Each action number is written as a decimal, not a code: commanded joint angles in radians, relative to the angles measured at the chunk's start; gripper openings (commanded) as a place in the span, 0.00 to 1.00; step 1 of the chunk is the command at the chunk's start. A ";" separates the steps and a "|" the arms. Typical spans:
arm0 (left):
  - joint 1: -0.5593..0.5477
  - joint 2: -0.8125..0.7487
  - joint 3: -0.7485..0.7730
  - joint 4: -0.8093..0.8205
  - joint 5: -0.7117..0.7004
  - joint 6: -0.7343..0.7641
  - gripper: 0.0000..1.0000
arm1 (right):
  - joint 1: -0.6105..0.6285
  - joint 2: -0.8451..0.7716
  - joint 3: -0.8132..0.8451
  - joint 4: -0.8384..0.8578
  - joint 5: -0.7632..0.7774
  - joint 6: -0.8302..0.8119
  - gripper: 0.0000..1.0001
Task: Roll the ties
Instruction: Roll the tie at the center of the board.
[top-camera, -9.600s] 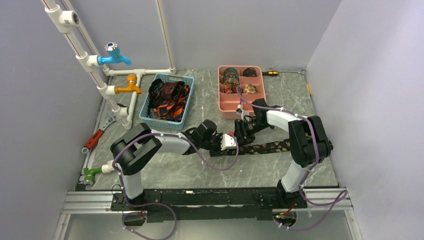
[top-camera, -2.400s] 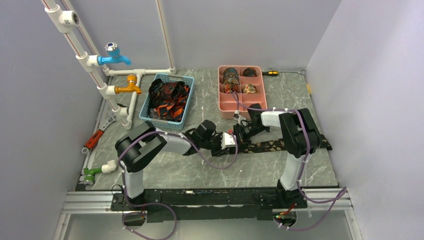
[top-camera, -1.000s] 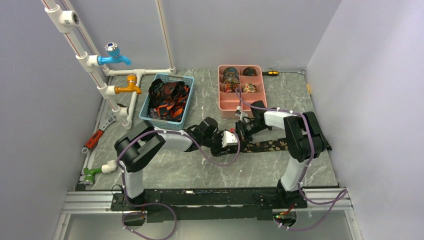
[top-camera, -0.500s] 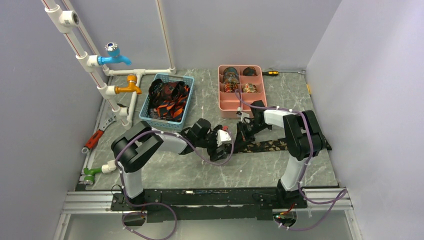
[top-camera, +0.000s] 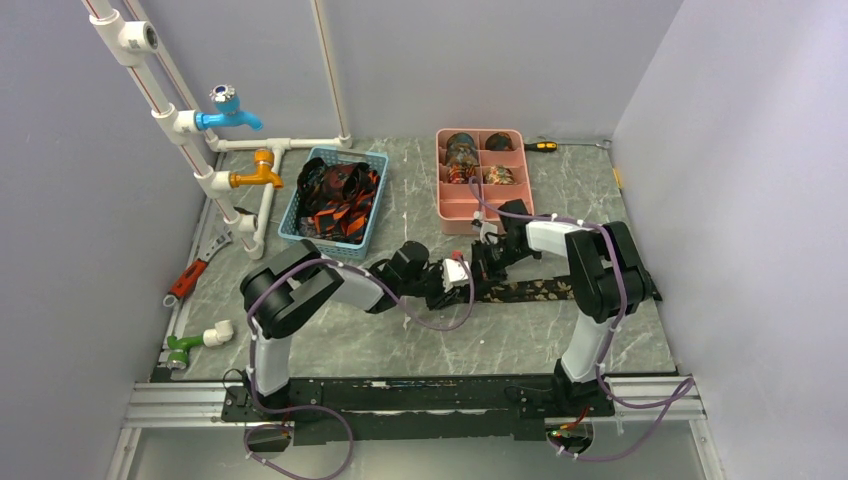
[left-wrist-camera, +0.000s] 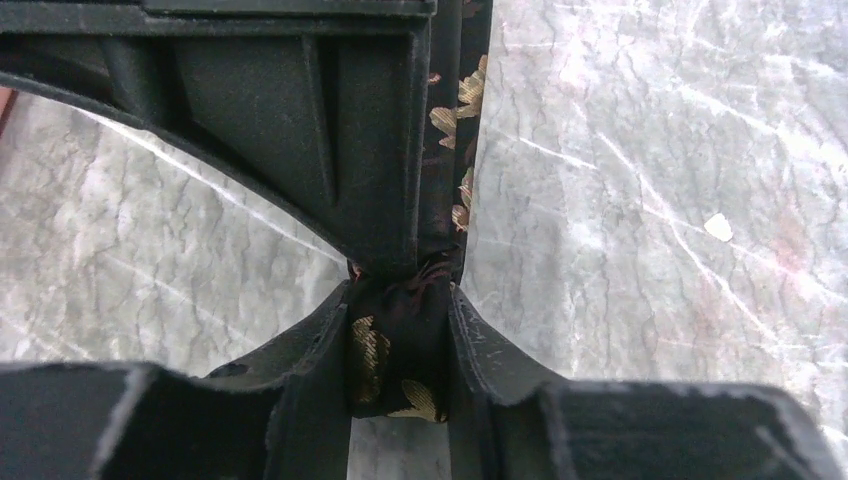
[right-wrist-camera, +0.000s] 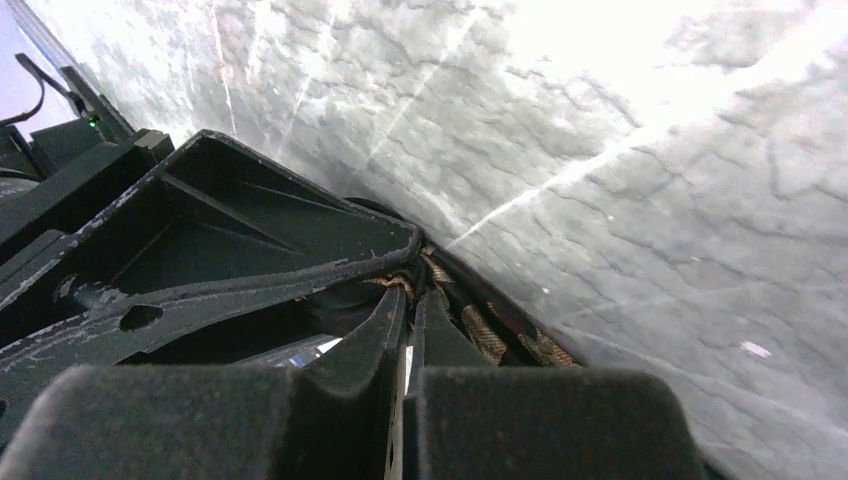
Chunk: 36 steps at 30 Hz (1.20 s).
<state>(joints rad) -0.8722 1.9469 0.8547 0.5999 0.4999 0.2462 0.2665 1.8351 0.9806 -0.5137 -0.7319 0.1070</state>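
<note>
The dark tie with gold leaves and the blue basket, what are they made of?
The tie looks like woven cloth, maybe silky: it crumples softly and its gold leaves shine a little. The blue basket looks like plastic: even bright colour, walls full of small holes.

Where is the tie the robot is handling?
Overhead, the tie lies right of centre, in front of the pink tray; the left hand grips its left end beside the right hand.

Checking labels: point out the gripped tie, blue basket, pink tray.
gripped tie (left-wrist-camera: 395, 350), left wrist view, bunched end
blue basket (top-camera: 322, 243), top external view, near wall
pink tray (top-camera: 458, 211), top external view, empty compartment
</note>
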 joint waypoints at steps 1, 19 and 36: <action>0.005 -0.044 -0.092 -0.163 -0.070 0.094 0.27 | 0.034 0.027 0.014 0.063 0.078 0.003 0.02; 0.005 -0.049 -0.043 -0.360 -0.122 0.149 0.31 | 0.072 -0.075 0.022 -0.007 -0.098 0.082 0.46; 0.030 -0.051 -0.020 -0.364 -0.053 0.155 0.55 | 0.064 0.030 -0.004 -0.012 0.084 0.013 0.00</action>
<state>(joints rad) -0.8661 1.8450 0.8467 0.3733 0.4511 0.3809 0.3508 1.8164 1.0031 -0.5232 -0.7837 0.1783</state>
